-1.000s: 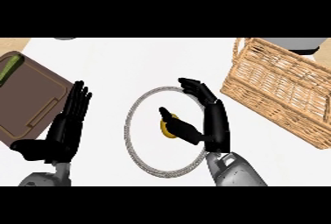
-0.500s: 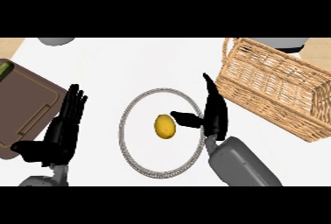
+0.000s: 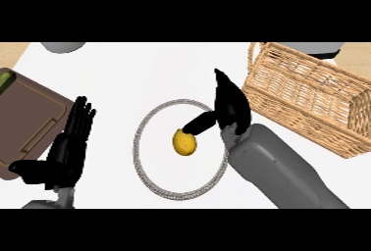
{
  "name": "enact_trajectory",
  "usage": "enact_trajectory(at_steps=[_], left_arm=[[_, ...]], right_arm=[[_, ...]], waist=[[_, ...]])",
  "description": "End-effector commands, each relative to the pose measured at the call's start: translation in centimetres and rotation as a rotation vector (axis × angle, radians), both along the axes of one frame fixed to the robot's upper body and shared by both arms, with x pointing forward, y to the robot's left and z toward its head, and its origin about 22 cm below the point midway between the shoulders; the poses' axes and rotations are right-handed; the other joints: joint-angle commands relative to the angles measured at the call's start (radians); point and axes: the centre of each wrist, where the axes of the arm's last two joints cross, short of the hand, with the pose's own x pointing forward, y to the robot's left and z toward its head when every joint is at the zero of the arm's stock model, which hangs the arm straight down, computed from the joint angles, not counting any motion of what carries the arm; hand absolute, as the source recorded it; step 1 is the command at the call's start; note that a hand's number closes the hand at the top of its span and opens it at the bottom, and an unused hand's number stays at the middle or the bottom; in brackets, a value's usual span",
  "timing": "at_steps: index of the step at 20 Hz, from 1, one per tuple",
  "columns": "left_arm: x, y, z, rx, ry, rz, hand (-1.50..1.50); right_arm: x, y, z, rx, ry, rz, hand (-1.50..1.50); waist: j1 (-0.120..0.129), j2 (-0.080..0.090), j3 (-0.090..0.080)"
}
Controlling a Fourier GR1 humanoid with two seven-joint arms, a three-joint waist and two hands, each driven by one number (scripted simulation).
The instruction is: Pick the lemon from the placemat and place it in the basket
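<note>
My right hand (image 3: 230, 105) has swung edge-on since a second ago, fingers straight toward 12 o'clock, holding nothing; the thumb tip seems to touch the lemon (image 3: 185, 142), though I can't be sure. Earlier the hand covered it, so I judge the grasp is not made. The lemon lies at the centre of the round placemat (image 3: 148, 179), smooth, yellow, oval. The basket (image 3: 319, 105) waits at 2 o'clock. My left hand (image 3: 66, 149) rests open on the tabletop (image 3: 145, 68) at 8 o'clock
</note>
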Motion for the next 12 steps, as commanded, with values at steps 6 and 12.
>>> enact_trajectory(at_steps=[6,12], left_arm=[[0.4,-0.4,0.4,0.000,-0.018,0.008,0.00],[-0.7,-1.1,0.3,-0.016,-0.012,-0.008,0.00]], right_arm=[[0.8,3.1,7.9,-0.088,0.219,0.000,-1.50],[1.8,3.6,4.4,-0.188,0.316,-0.034,-1.50]], waist=[[-0.010,0.014,0.005],[-0.001,0.015,0.006]])
